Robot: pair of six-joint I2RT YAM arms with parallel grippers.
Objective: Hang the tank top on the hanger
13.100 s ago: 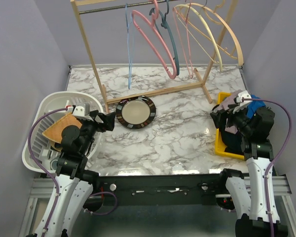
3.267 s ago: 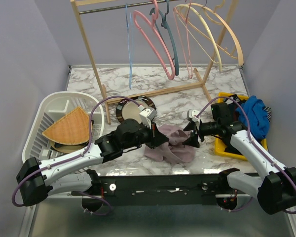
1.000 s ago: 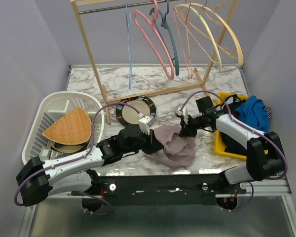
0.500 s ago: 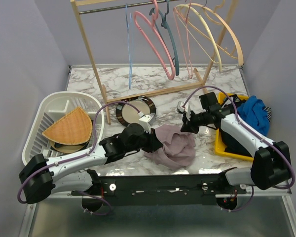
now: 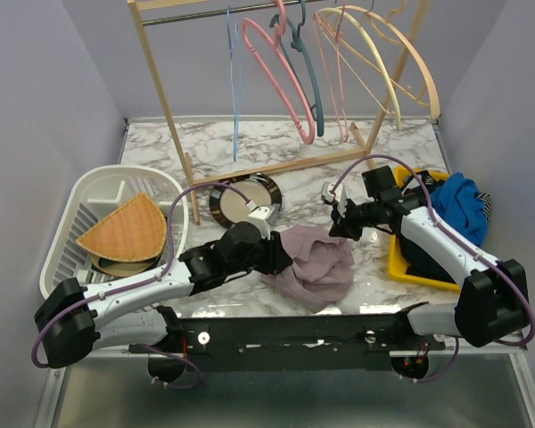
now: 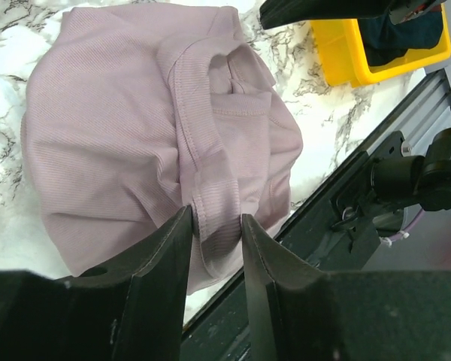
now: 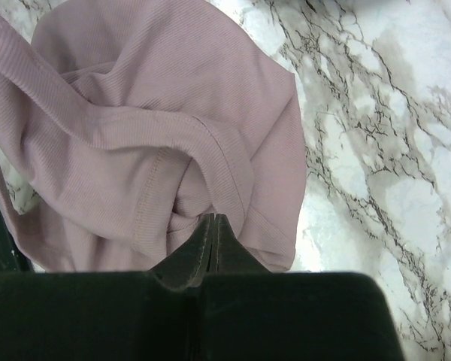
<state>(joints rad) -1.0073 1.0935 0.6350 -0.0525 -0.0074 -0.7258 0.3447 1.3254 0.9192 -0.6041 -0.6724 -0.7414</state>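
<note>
- White grey-veined table (image 5: 276,143): marble-look top, smooth, faint sheen.
- Dusty-mauve tank top (image 6: 120,128), near edge of the table: fine-ribbed knit cloth, matt, soft; hems double-stitched.
- Pale clothes rack (image 5: 157,80), far edge: bare wood, matt.
- Thin light-blue hanger (image 5: 234,89): wire-slim, smooth.
- Yellow bin (image 5: 398,264), right edge: hard plastic, glossy.
- White slatted basket (image 5: 116,171), left edge: plastic, smooth.
- Tan wedge-shaped mat (image 5: 125,230): woven, rough.
- Round dark-rimmed plate (image 5: 219,203): glazed, glossy.

The tank top (image 5: 314,263) is out of the yellow bin (image 5: 415,278) and now lies crumpled on the bench (image 5: 276,152). The left fingers (image 6: 158,256) are spreading over its hem; the right fingers (image 7: 195,252) have closed.
</note>
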